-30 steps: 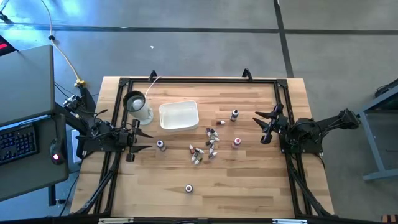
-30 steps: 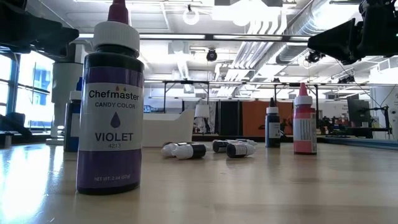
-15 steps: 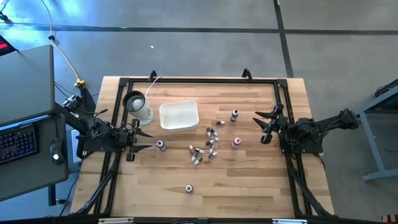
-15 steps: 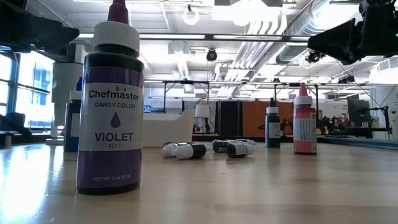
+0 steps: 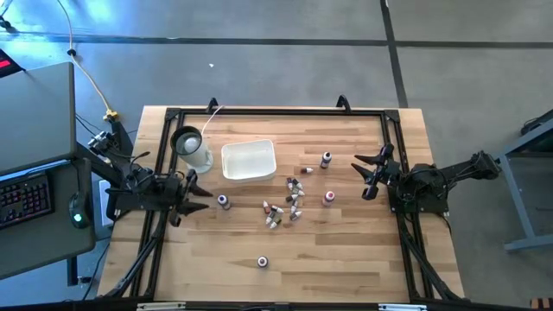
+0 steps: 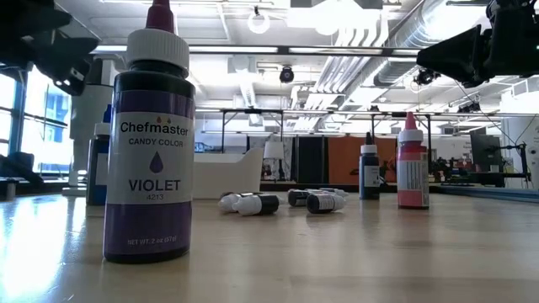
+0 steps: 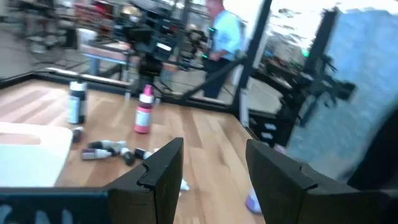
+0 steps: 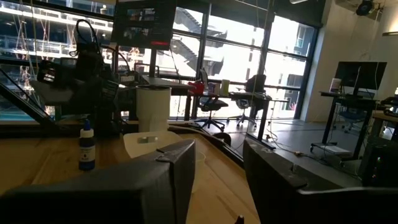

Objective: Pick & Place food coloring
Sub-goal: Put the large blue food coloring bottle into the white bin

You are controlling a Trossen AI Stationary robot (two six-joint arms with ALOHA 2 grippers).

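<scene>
Several tiny food coloring bottles lie in a cluster (image 5: 285, 205) at mid table; they also show in the low view (image 6: 278, 201). A red one (image 5: 328, 198) and a dark one (image 5: 326, 159) stand upright to the cluster's right. A violet one (image 5: 262, 262) (image 6: 152, 143) stands near the front edge. One more (image 5: 223, 201) stands just in front of my left gripper (image 5: 194, 194) (image 7: 211, 174), which is open and empty at the table's left. My right gripper (image 5: 365, 175) (image 8: 217, 180) is open and empty at the right.
A white square tray (image 5: 249, 160) stands behind the cluster, with a white cup with a dark top (image 5: 192, 147) to its left. A black frame (image 5: 276, 112) runs around the table's edges. A person shows in the room beyond the table in the left wrist view (image 7: 224, 34).
My left gripper has turned and tipped a little where it is, swinging slightly toward the near right; in the low view its dark shape now reaches lower. It stays open. No bottle has moved.
</scene>
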